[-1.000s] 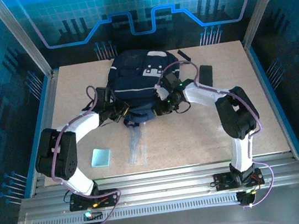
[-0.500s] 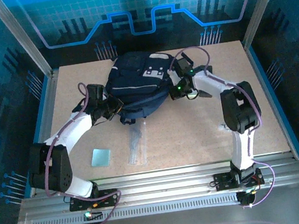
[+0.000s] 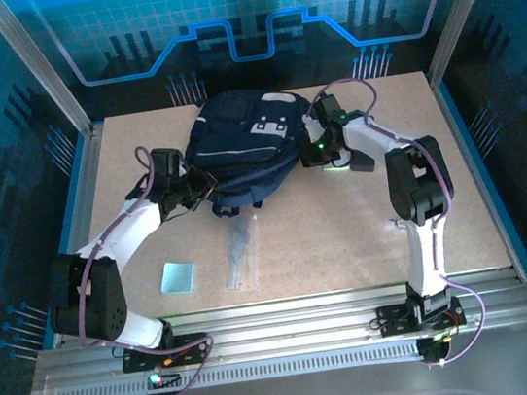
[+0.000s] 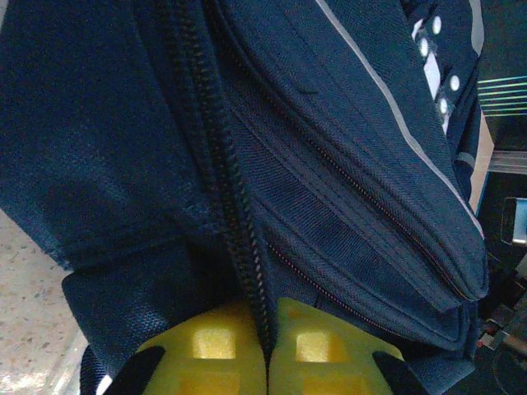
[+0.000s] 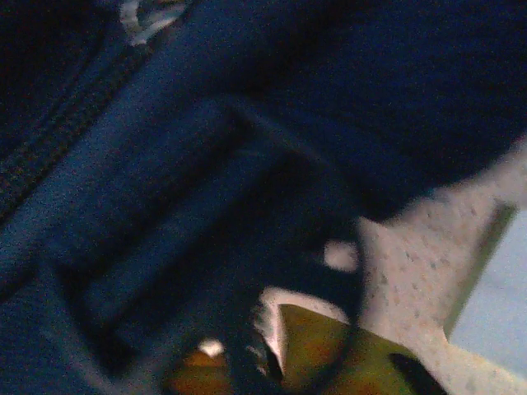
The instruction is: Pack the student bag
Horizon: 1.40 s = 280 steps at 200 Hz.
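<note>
Pinching bag [image 3: 242, 151] by its zip seam [image 4: 235, 206] with left pincer [image 4: 268, 362], pads [image 4: 214, 346] closed tight on fabric, at far middle of counter [image 3: 347, 235]. Right pincer [image 3: 314, 148] slightly open, blurred beside a strap [image 5: 165, 239]. Likely soft, floppy, sagging; best gripping seams or straps.

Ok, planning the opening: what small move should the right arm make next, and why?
Probably close the right gripper on the strap loop ahead: the left gripper pinches the student bag at its zipper seam, so a second hold could spread it.
</note>
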Available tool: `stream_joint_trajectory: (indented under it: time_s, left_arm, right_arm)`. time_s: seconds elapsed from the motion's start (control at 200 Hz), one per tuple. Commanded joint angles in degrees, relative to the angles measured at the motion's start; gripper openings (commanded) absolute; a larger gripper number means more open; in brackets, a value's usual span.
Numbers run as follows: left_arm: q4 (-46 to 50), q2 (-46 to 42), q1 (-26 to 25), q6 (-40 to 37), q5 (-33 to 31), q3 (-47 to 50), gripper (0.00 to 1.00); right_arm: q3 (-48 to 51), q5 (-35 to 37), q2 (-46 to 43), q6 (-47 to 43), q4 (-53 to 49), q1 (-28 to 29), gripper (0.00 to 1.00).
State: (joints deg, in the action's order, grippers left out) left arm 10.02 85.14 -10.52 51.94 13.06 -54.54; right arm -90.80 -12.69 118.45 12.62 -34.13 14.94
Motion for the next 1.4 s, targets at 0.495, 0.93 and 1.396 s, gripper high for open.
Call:
stream_joint_trajectory:
  time_s: [0.495, 0.93, 1.396]
  left_arm:
    - [-11.27, 7.27, -23.09, 7.8, 0.67, -3.38, 0.67]
    - [3.93, -3.15, -23.46, -7.79, -16.35, -4.85, 0.87]
    - [-0.73, 7.23, -11.22, -10.38, -18.13, -6.58, 0.91]
  right_arm:
    - [11.21, 4.62, -20.56, 8.38, 0.27, -6.33, 0.67]
    - [-9.0, -3.66, -1.54, 9.78, 5.29, -7.72, 0.34]
    - [-27.05, 4.03, 16.82, 10.69, -2.75, -6.37, 0.27]
